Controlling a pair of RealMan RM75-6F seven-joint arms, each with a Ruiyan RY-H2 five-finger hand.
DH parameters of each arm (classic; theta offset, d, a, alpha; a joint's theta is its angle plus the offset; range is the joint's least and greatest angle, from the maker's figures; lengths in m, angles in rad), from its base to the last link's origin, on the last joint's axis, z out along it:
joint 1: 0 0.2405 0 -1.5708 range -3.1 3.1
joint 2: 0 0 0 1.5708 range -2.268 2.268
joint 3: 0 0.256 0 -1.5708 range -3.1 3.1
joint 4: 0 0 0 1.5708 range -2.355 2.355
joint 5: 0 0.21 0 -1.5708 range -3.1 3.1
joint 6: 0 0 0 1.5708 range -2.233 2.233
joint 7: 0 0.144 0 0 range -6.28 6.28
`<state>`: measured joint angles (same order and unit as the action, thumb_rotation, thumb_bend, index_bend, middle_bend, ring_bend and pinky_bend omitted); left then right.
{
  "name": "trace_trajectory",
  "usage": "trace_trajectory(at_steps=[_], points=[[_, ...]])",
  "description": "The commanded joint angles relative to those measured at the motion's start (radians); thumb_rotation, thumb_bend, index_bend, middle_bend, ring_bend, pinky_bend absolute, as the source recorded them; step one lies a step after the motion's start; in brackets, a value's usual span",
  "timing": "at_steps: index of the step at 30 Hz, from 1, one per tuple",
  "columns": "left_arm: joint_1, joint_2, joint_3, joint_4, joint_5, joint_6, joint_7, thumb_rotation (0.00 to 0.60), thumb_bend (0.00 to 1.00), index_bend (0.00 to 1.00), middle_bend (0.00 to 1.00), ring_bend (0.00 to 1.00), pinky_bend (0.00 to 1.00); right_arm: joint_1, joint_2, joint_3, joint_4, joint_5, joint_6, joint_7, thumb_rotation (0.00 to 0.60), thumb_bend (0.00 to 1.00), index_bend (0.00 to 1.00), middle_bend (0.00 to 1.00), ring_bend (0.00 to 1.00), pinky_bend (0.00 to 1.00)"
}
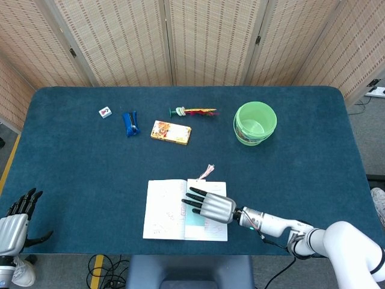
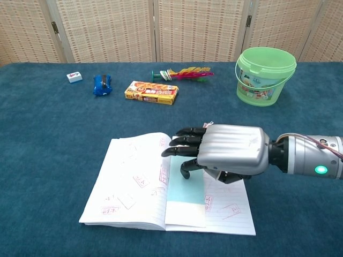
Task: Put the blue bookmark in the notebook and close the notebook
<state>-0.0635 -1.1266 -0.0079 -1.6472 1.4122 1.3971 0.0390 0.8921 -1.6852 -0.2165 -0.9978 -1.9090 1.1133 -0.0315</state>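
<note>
Silver-backed, the right hand (image 2: pixel 225 152) rests palm-down, fingers slightly curled and empty, on the open notebook (image 2: pixel 134 187) near the tabletop's front edge; the blue bookmark (image 2: pixel 185 195) lies flat beside the spine. The left hand (image 1: pixel 15 223) hangs open off the front-left corner.

The right hand (image 2: pixel 222 152) had a ribbed silver back and black fingers (image 2: pixel 185 140); its metallic wrist showed a green light, thin cables, then a white arm. The left hand (image 1: pixel 15 226) looked alike.
</note>
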Motion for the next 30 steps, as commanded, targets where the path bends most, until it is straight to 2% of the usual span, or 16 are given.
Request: trace_trajectory(at_steps=[1, 30], points=[[0.0, 0.0, -0.001, 0.0, 0.0, 0.0, 0.0, 0.6, 0.19, 0.04, 0.0, 0.08, 0.16, 0.0, -0.001, -0.002, 0.001, -0.005, -0.002, 0.002, 0.6, 0.91, 0.37, 0.04, 0.0, 0.0], [0.003, -0.005, 0.003, 0.018, 0.002, -0.002, -0.021, 0.6, 0.2, 0.04, 0.0, 0.08, 0.16, -0.012, 0.0, 0.005, -0.055, -0.018, -0.025, -0.043, 0.6, 0.91, 0.37, 0.04, 0.0, 0.0]])
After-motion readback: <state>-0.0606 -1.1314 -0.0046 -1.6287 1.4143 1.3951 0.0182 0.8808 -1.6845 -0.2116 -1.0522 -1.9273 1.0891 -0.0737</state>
